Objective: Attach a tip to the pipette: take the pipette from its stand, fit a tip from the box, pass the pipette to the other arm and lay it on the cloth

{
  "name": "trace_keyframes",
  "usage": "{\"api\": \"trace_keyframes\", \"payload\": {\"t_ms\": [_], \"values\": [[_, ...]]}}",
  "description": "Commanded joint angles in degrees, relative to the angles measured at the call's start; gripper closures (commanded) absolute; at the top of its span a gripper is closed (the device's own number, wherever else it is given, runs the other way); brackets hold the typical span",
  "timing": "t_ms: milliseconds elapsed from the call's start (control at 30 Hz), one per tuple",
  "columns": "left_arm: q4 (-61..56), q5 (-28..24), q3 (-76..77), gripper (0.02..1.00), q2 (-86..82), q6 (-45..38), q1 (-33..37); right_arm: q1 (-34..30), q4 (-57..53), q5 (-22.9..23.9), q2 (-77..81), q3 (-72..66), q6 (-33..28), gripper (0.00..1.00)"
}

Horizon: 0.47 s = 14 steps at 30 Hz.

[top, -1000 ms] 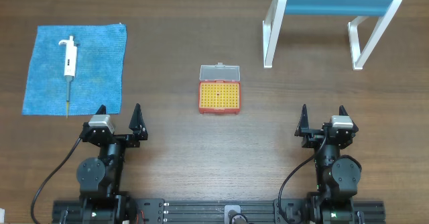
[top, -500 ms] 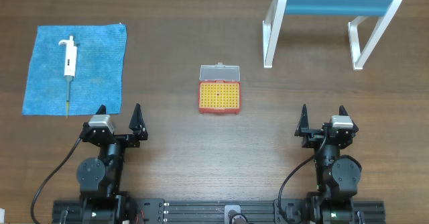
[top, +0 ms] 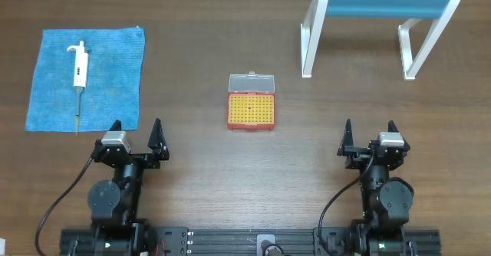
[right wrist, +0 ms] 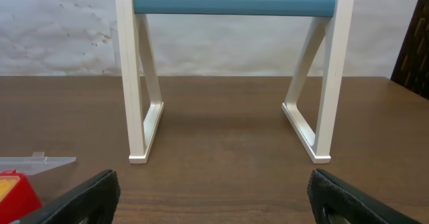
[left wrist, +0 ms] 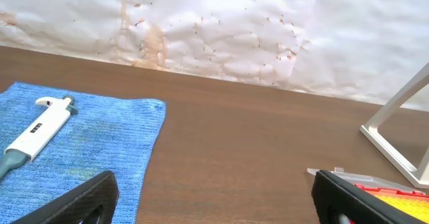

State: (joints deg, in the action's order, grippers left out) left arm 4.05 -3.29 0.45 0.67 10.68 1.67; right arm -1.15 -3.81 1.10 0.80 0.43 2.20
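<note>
Nothing has moved in the last second: on the tabletop (top: 307, 156) the pipette stand (top: 387, 3) is bare, and the blue cloth (top: 115, 72) holds the tipped pipette (top: 79, 68). The tip box (top: 250, 110) sits open mid-tabletop. Left tool (top: 136, 124) and right tool (top: 370, 124) are parked wide and empty, so the task looks done.

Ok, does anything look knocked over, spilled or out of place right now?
Nothing stands out. The pipette lies flat on the blue cloth, with its tip at the cloth's near edge. The tip box sits square with its lid open, and the stand is upright. No spills or damage are visible.
</note>
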Motion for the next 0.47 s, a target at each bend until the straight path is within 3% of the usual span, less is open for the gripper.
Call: {"api": "trace_keyframes", "payload": {"t_ms": [33,467], "values": [[0.24,-1.05,-0.13,0.086,-0.46,-0.68,-0.2,-0.33,-0.31,-0.52,-0.63,-0.2,-1.01,0.095],[0.24,-1.05,-0.13,0.086,-0.46,-0.68,-0.2,-0.33,-0.31,-0.52,-0.63,-0.2,-1.01,0.093]]}}
